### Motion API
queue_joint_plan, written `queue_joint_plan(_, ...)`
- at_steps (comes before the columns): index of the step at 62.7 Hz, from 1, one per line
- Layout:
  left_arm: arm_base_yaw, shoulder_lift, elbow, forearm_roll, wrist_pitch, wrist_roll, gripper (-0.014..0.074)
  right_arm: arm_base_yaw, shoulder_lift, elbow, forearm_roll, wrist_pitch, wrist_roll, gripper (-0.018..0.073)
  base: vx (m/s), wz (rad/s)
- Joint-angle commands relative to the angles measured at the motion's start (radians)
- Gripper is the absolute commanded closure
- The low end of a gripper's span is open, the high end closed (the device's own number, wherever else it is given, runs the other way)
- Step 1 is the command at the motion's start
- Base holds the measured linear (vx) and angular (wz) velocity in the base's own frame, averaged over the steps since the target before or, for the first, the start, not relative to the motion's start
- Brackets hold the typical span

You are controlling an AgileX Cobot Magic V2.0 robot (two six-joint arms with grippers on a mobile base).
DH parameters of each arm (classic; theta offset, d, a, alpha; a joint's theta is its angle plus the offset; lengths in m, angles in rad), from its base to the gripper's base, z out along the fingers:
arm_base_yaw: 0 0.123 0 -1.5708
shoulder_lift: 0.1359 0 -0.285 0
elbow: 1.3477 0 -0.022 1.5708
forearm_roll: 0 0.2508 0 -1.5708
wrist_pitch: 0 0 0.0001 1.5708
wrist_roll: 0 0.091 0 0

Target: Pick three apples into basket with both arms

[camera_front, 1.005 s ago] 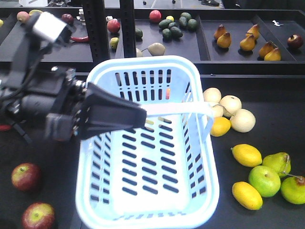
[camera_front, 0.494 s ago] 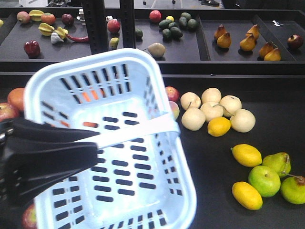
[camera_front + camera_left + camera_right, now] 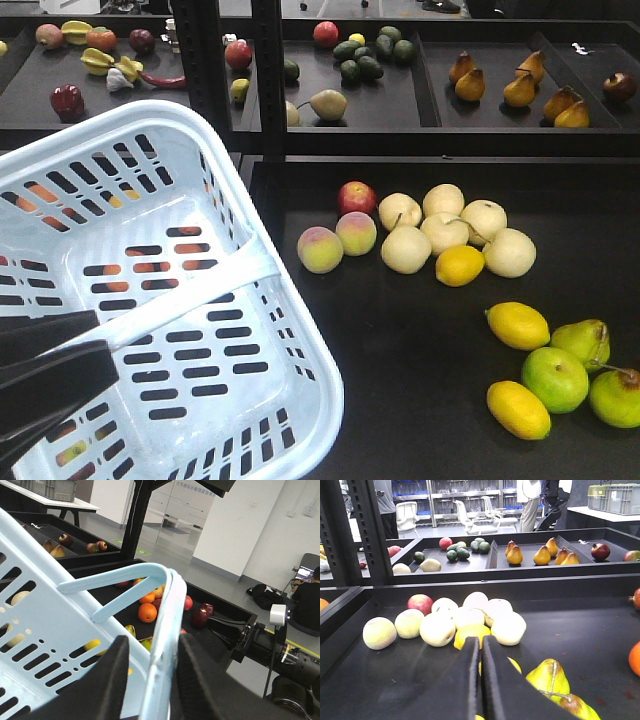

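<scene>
My left gripper (image 3: 152,685) is clamped on the handle of the pale blue basket (image 3: 130,114). The basket fills the left of the front view, with nothing in it, its long axis running eleven to five o'clock. Dark red apples (image 3: 202,616) lie beyond the rim, at two o'clock from those fingers. My right gripper (image 3: 481,680) is pressed closed and empty, facing pale fruit (image 3: 437,629), likely the farther hand.

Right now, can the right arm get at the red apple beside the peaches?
Probably yes. The red apple lies uncovered, the basket is off to its left, and the right claw is shut on nothing, so it only needs to open.
</scene>
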Motion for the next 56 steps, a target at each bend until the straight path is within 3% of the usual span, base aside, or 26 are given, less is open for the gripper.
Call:
queue_joint_plan(1, -0.005, -0.004, -0.027, 0.021, 0.042, -0.019, 0.0604, -0.005, -0.001, 0.014, -0.002, -0.072, -0.005, 0.0564, 0.00, 0.00)
queue_joint_plan(56, -0.005, -0.004, -0.027, 0.020, 0.043, -0.019, 0.0603, -0.005, -0.001, 0.014, -0.002, -0.072, -0.005, 0.0564, 0.00, 0.00)
